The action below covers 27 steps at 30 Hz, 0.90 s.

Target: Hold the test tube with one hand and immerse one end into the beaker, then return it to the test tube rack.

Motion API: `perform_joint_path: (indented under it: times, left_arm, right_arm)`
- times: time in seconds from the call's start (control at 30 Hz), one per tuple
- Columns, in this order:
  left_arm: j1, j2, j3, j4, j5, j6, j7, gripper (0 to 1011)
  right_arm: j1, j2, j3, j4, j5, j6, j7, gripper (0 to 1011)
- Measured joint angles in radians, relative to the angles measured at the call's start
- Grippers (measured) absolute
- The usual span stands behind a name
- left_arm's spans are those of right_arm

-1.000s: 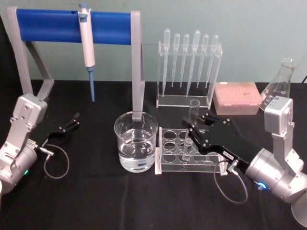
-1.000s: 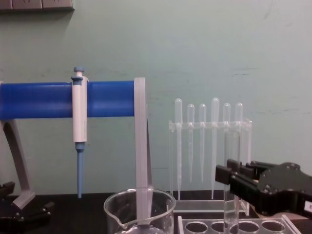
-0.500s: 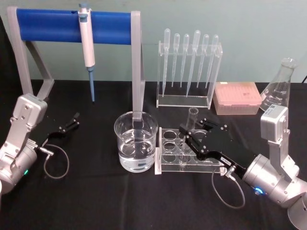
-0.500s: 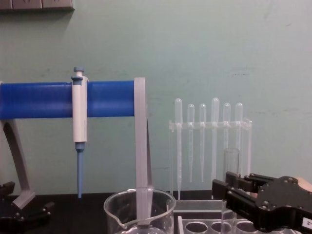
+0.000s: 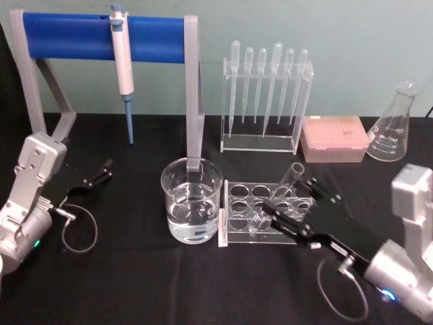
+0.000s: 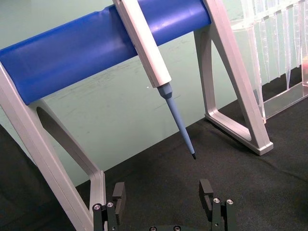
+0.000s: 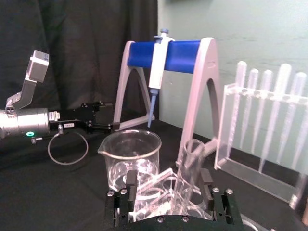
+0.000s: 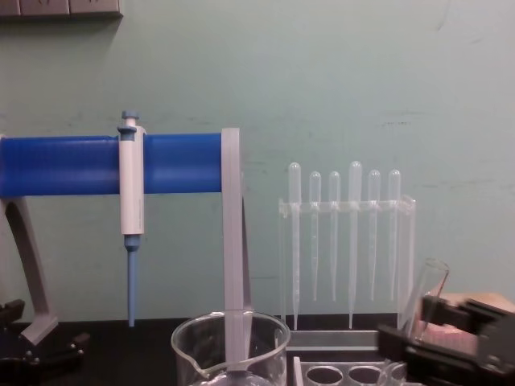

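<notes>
The test tube (image 5: 287, 184) leans in the clear rack (image 5: 237, 203), its rounded bottom down in a hole and its open rim tipped toward my right arm. My right gripper (image 5: 291, 196) sits low at the rack with its jaws spread wide, one on either side of the tube. In the right wrist view the test tube (image 7: 188, 168) stands close to one finger (image 7: 206, 179), and the right gripper (image 7: 168, 180) is open. The beaker (image 5: 192, 200), part full of water, stands just left of the rack. My left gripper (image 5: 101, 170) rests open at the far left.
A blue-barred stand (image 5: 101, 30) holding a white-and-blue pipettor (image 5: 122, 61) rises behind the beaker. A clear holder of several pipettes (image 5: 266, 95), a pink box (image 5: 335, 137) and a conical flask (image 5: 392, 125) line the back right.
My right gripper sank with the tube, then drew back toward me and opened. The tube went from upright in its grasp to leaning in the rack. The left arm stayed still.
</notes>
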Motion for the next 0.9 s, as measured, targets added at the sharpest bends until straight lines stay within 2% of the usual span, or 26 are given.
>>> perform_joint_path:
  times: [0.03, 0.2, 0.3, 0.43, 0.5, 0.67, 0.77, 0.83, 0.87, 0.9]
  left_arm:
    - [0.0, 0.0, 0.0, 0.0, 0.0, 0.0, 0.0, 1000]
    - [0.0, 0.0, 0.0, 0.0, 0.0, 0.0, 0.0, 1000]
    - [0.0, 0.0, 0.0, 0.0, 0.0, 0.0, 0.0, 1000]
    - [0.0, 0.0, 0.0, 0.0, 0.0, 0.0, 0.0, 1000]
    - [0.0, 0.0, 0.0, 0.0, 0.0, 0.0, 0.0, 1000]
    - [0.0, 0.0, 0.0, 0.0, 0.0, 0.0, 0.0, 1000]
    - [0.0, 0.0, 0.0, 0.0, 0.0, 0.0, 0.0, 1000]
    - [0.0, 0.0, 0.0, 0.0, 0.0, 0.0, 0.0, 1000]
    - [0.0, 0.0, 0.0, 0.0, 0.0, 0.0, 0.0, 1000]
    - [0.0, 0.0, 0.0, 0.0, 0.0, 0.0, 0.0, 1000]
  right_arm:
    - [0.0, 0.0, 0.0, 0.0, 0.0, 0.0, 0.0, 818]
    - [-0.122, 0.038, 0.064, -0.09, 0.009, 0.002, -0.039, 940]
    - [-0.158, 0.045, 0.087, -0.113, 0.006, 0.001, -0.054, 1002]
    - [-0.194, 0.045, 0.126, -0.125, -0.011, -0.002, -0.089, 1002]
    - [-0.198, 0.039, 0.153, -0.111, -0.025, -0.002, -0.113, 1002]
    - [-0.189, 0.027, 0.187, -0.076, -0.041, 0.001, -0.144, 1002]
    - [-0.167, 0.011, 0.206, -0.042, -0.071, 0.003, -0.18, 1003]
    - [-0.142, -0.008, 0.209, -0.012, -0.11, -0.001, -0.217, 1002]
    - [-0.118, -0.023, 0.207, 0.014, -0.152, -0.004, -0.251, 1003]
    - [-0.11, -0.028, 0.205, 0.022, -0.165, -0.005, -0.261, 1003]
